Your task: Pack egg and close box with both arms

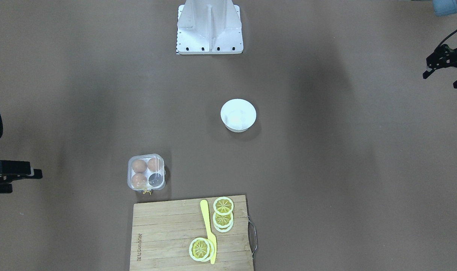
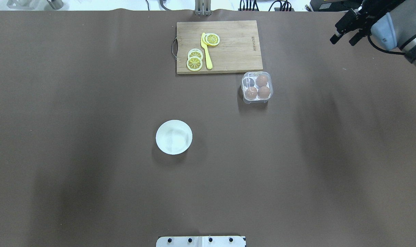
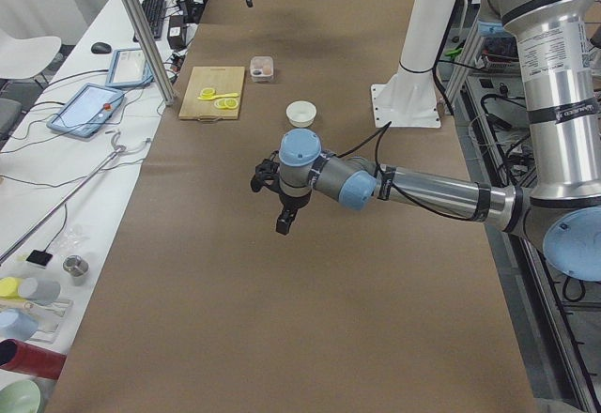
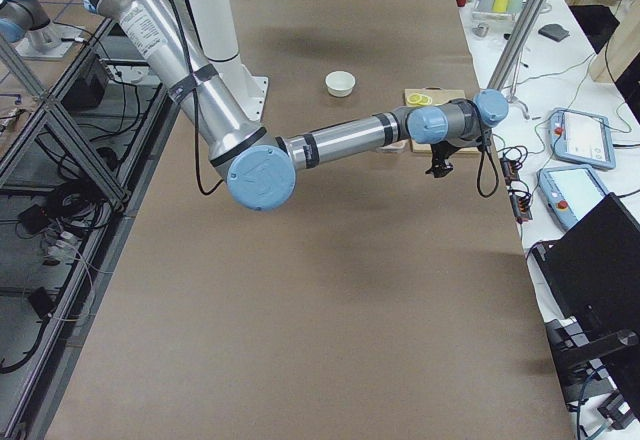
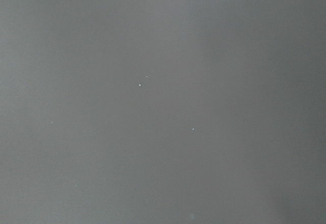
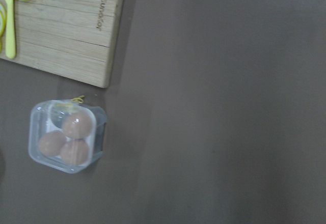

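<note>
Three eggs [image 1: 139, 166] sit in the box [image 1: 130, 177], lid down and one cell empty, just beside the board's [image 1: 164, 241] corner in your front view, where the left gripper [image 1: 441, 79] hangs off to the side, fingers spread and holding nothing. Overhead, you will find the right gripper [image 2: 341, 42] well apart from the box, fingers likewise spread and empty, and the bowl [image 2: 174, 137] mid-table. Right wrist view looks down on box and board.
</note>
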Controlling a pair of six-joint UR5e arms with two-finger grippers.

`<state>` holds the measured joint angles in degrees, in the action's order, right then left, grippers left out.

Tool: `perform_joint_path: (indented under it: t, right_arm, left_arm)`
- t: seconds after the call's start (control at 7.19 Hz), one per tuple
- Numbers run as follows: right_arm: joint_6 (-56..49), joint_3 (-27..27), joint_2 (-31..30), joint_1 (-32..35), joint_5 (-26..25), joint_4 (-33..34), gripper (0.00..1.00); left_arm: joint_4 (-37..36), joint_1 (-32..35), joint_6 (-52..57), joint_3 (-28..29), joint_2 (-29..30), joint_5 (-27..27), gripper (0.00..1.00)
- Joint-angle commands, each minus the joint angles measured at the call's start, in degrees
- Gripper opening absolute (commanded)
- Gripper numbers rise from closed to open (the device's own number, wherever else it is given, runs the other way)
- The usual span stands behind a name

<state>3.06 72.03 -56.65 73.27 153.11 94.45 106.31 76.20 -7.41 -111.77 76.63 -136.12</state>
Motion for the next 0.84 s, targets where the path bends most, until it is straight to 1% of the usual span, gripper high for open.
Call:
perform_joint_path:
  t: [0.0, 0.14, 0.28, 0.56, 0.7]
  right_arm:
    - [-5.0, 2.8, -6.4, 2.8, -5.2, 0.1, 1.00]
    - [-6.7, 2.7, -7.8, 2.8, -10.1, 0.2, 1.00]
    - [-9.3, 2.4, -9.4, 3.4, -13.7, 0.6, 1.00]
    - [-12.7, 2.1, -10.8, 7.5, -14.8, 1.3, 1.00]
    - [-14.6, 2.3, -11.0, 9.4, -16.6, 4.6, 1.00]
  left_arm:
    - [-0.1, 6.6, -0.1, 1.8, 0.4, -5.8, 0.97]
    - [-0.1, 10.7, 0.0, 3.3, 0.9, -8.3, 0.97]
    - [-0.1, 13.5, 0.0, 5.0, 1.6, -9.2, 0.97]
    - [1.0, 15.9, 0.7, 9.4, 3.0, -9.2, 0.97]
    - [1.0, 16.2, 0.8, 10.9, 3.9, -9.2, 0.97]
